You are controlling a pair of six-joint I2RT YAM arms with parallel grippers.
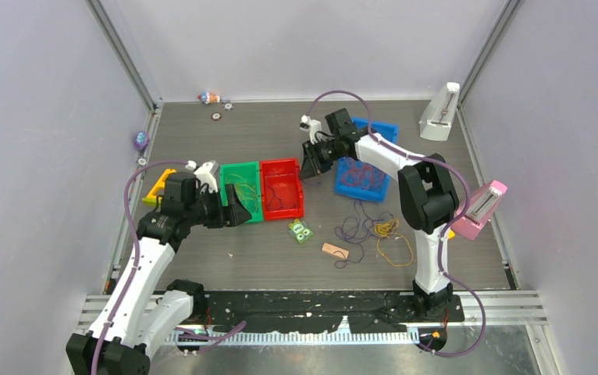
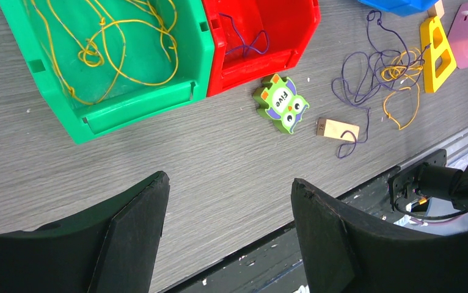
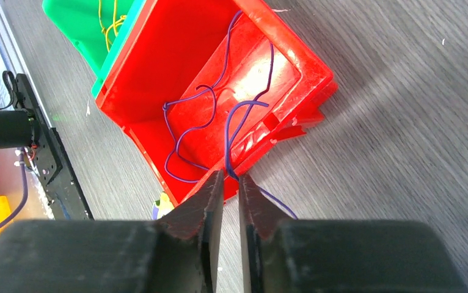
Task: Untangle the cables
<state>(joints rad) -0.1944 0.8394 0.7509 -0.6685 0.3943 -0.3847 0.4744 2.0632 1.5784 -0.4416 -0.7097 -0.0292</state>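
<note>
A purple cable [image 3: 201,97] loops inside the red bin [image 3: 158,55] and runs over its near rim. There it passes between the tips of my right gripper [image 3: 230,177], whose jaws stand nearly together with a narrow gap left. That gripper [image 1: 309,168] hangs at the red bin's [image 1: 280,187] right edge. Yellow cables [image 2: 115,49] lie in the green bin [image 2: 127,107]. A purple and yellow tangle [image 1: 374,230] lies loose on the table. More cables fill the blue bin [image 1: 362,178]. My left gripper [image 2: 228,180] is open and empty, in front of the green bin [image 1: 243,191].
A green owl block [image 1: 301,231] and a small wooden block [image 1: 334,250] lie between the bins and the tangle. A yellow piece [image 1: 158,187] sits left of the left arm. A white stand [image 1: 440,113] and a pink one [image 1: 479,209] stand on the right.
</note>
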